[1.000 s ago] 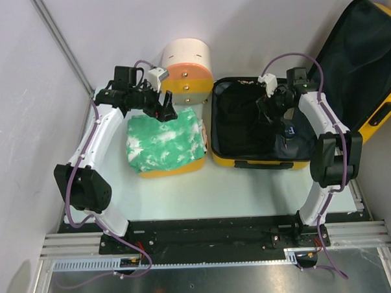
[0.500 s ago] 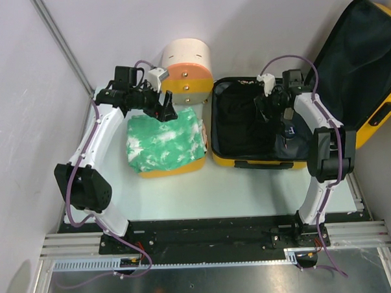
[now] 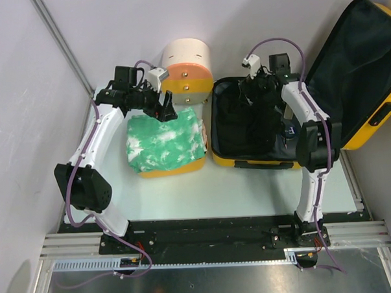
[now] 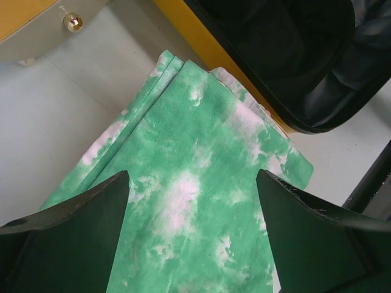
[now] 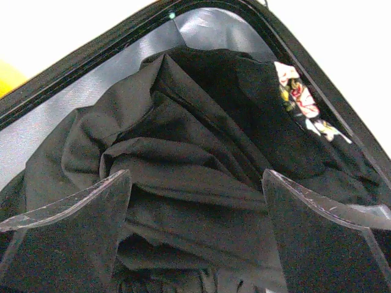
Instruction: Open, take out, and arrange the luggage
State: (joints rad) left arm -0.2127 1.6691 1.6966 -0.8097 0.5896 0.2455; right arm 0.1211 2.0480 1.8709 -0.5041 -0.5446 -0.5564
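Top external view had the luggage (image 3: 357, 61) lying open on the right half of the surface (image 3: 204, 191), its yellow shell flat and its dark-lined lid leaning up and away to the right. Inside the shell sat a heap of black clothing (image 3: 230, 122), filling most of the lower half. Right over the far end of that heap hung the right tool (image 3: 248, 92), and what a clear look the right wrist view gave: the right tool (image 5: 195, 183) stood wide, fingers (image 5: 91, 213) well apart, nothing caught between them, with the rumpled black clothing (image 5: 183, 140) just below. A scrap of floral-print fabric (image 5: 296, 97) peeked out along the zipper rim on the far right of that view.

Moving left, just beside the luggage sat a smaller yellow tub (image 3: 177, 167), with a folded green-and-white cloth (image 3: 163, 143) lying on top of it. The left tool (image 3: 164, 109) hovered over the far edge of that cloth. From the left wrist view, the left tool (image 4: 192, 183) was spread wide too, empty, the green-and-white cloth (image 4: 189, 183) showing between its fingers (image 4: 73, 232). Behind the tub, a cream-and-orange cylindrical container (image 3: 187, 68) lay on its side near the back wall.
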